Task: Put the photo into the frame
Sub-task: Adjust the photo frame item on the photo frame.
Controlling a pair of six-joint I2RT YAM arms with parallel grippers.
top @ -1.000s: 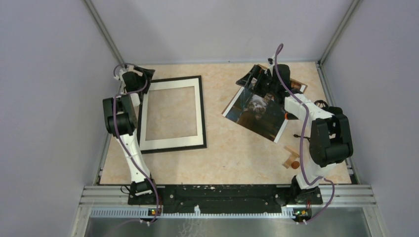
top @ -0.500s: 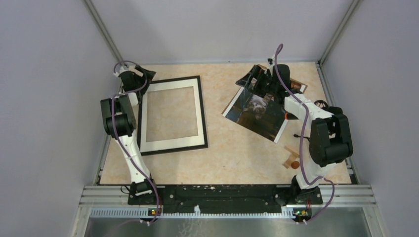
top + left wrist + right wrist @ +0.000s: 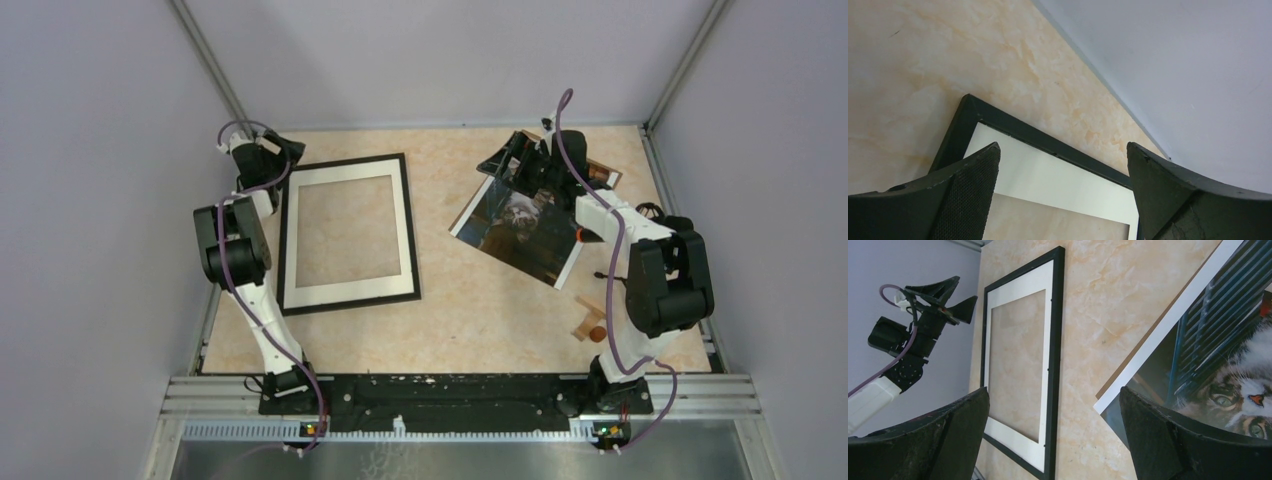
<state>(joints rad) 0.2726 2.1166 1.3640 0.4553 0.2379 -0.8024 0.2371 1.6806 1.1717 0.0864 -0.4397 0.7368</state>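
Photo (image 3: 520,232) of a cat, white-bordered, lies flat and skewed on the right half of the marbled table (image 3: 470,310), well apart from the frame (image 3: 350,162). The frame lies flat on the left half, its white mat (image 3: 345,290) sitting inside the thin black border and bare tabletop showing through the opening. My right gripper (image 3: 503,153) hangs over the photo's far corner, jaws spread wide, gripping nothing. My left gripper (image 3: 287,153) hovers by the frame's far-left corner, equally wide and empty. A small wooden piece (image 3: 590,318) lies near my right arm.
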